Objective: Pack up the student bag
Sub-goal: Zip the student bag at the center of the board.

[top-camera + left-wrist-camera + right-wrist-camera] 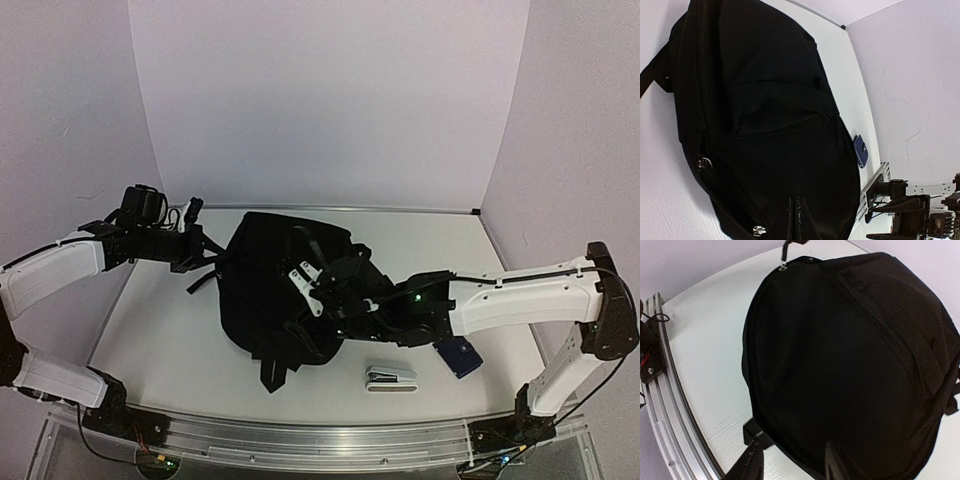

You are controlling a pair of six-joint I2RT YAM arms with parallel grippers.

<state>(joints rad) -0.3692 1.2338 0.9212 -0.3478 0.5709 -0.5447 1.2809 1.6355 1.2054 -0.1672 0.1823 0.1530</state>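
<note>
- Closest to the right wrist lens: right gripper (794,450), its two dark fingers (752,465) spread apart with nothing clamped between them, low over the backpack's near edge.
- Black backpack (262,285) lying flat and bulging in the middle of the white table (170,340), front pocket facing up. Zip track curving round its rim, with a metal zip pull (784,262) at the end.
- Black strap end (272,375) sticking out from the backpack's near edge onto the bare tabletop.
- Left gripper (203,250) right at the backpack's left side, jaws pressed together. Impossible to tell whether any fabric or strap is pinched between them.
- Grey-and-white stapler (390,377) flat on the table off the backpack's near-right corner, close by but not touching.
- Small dark-blue object (460,356) with a pale mark, further right of the backpack than the stapler, partly under the right arm (520,300).
- Aluminium rail (300,445) along the table edge on the backpack's near side, carrying both arm bases.
- Pale lilac walls (330,100) beyond the backpack's far side.
</note>
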